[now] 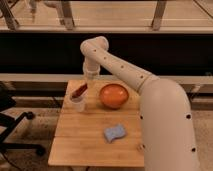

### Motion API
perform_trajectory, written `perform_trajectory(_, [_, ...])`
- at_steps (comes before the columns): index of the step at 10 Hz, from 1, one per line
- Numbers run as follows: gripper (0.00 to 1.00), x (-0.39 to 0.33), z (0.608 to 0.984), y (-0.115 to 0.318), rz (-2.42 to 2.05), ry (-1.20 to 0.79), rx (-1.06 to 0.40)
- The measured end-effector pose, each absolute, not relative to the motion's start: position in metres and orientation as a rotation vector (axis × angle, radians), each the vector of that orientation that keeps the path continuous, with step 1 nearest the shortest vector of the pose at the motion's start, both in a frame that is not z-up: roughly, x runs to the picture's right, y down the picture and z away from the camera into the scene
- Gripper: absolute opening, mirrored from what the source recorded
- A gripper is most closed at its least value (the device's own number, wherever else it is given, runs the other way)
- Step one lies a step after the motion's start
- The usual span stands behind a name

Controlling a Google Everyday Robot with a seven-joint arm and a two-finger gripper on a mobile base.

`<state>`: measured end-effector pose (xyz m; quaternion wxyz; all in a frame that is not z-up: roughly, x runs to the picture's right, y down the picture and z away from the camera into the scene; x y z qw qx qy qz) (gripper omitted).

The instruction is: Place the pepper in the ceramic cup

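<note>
As you look over the wooden surface [90, 145], your gripper [90, 76] hangs over its far left part, at about 1 o'clock from the cup [77, 104] and just above it. Whether the gripper is apart, together or clamped on anything, you cannot tell. The pepper [79, 91] has its lower end inside the cup and leans out over the rim, its upper end pointing to 1 o'clock, toward the gripper. The two are very close, but you cannot tell whether they touch. The cup stands upright at roughly 10 o'clock from the middle of the surface, near the left edge. At 3 o'clock from the cup, near it but apart, stands the orange bowl [113, 96]. A blue sponge [115, 132] lies at about 5 o'clock from the middle of the surface, well apart from cup and bowl. Your white arm [160, 115] fills the right side and reaches over the bowl toward 11 o'clock. A black chair [15, 125] stands on the floor at 9 o'clock from the surface.
</note>
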<state>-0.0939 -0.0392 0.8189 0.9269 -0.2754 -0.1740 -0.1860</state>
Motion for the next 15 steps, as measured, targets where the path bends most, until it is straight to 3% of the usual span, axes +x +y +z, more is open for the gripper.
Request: perform_trajectory(15, [0.05, -0.0949, 0.8271, -0.0399, -0.392, -0.328, -0.553])
